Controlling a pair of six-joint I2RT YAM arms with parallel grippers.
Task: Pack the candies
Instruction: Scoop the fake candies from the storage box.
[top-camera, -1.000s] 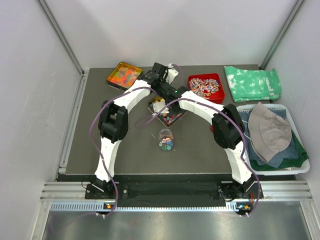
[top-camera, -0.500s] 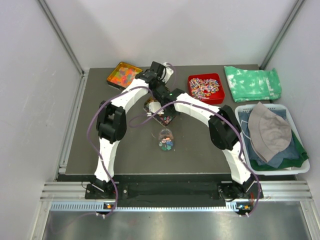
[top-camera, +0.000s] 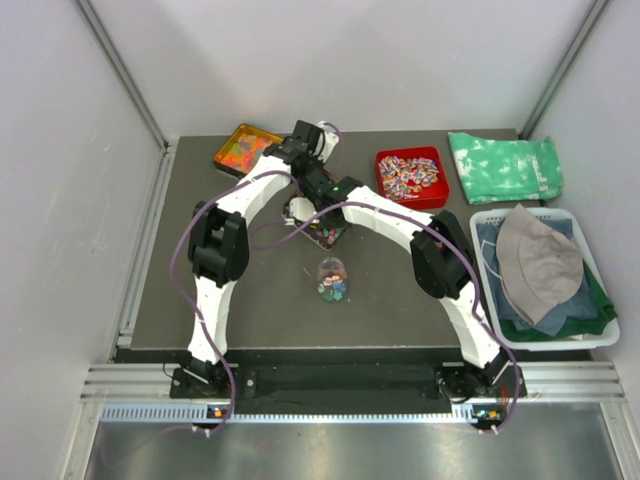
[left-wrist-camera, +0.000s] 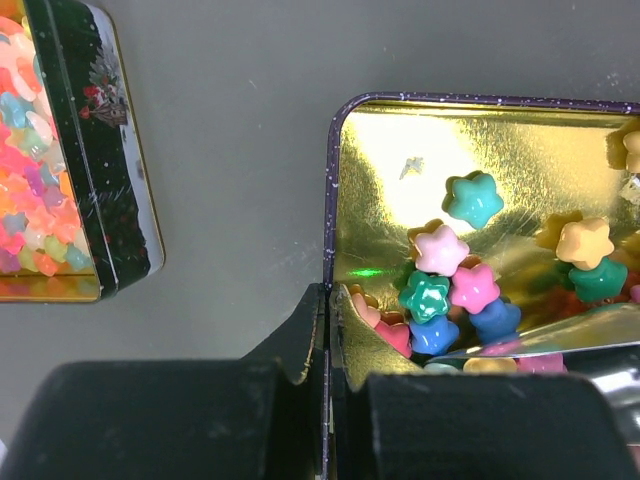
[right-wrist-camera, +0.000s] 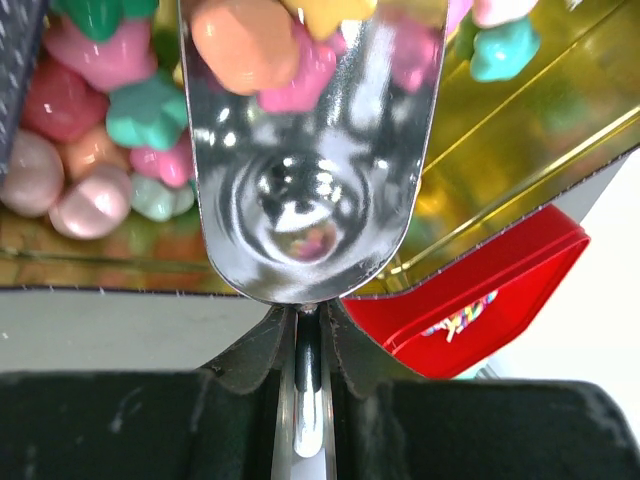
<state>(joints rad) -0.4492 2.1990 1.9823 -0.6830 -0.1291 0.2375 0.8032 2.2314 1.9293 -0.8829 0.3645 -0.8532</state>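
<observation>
The left pincer (left-wrist-camera: 325, 325) is squeezed almost closed on the far wall of the gold tin (left-wrist-camera: 400, 140). The right pincer (right-wrist-camera: 302, 330) is squeezed tight on the thin handle of the shiny scoop (right-wrist-camera: 310, 170). The scoop's bowl lies among the candies (left-wrist-camera: 445, 270) in the tin. Its front end is cut off at the top of the right wrist view.

From above, both pincers and most of the tin are hidden under the arms. Only the top view shows the little jar (top-camera: 331, 278) on the dark surface (top-camera: 270, 310), nearer the arm bases. The bits inside it are too small to make out. The left wrist view shows another tin (left-wrist-camera: 110, 200) of bright sweets beside the gold one, cut off at the edge. The right wrist view shows the red tray (right-wrist-camera: 480, 290).

Since a second ago, both arms have reached a bit more to the left, and the gold tin has moved with them.
</observation>
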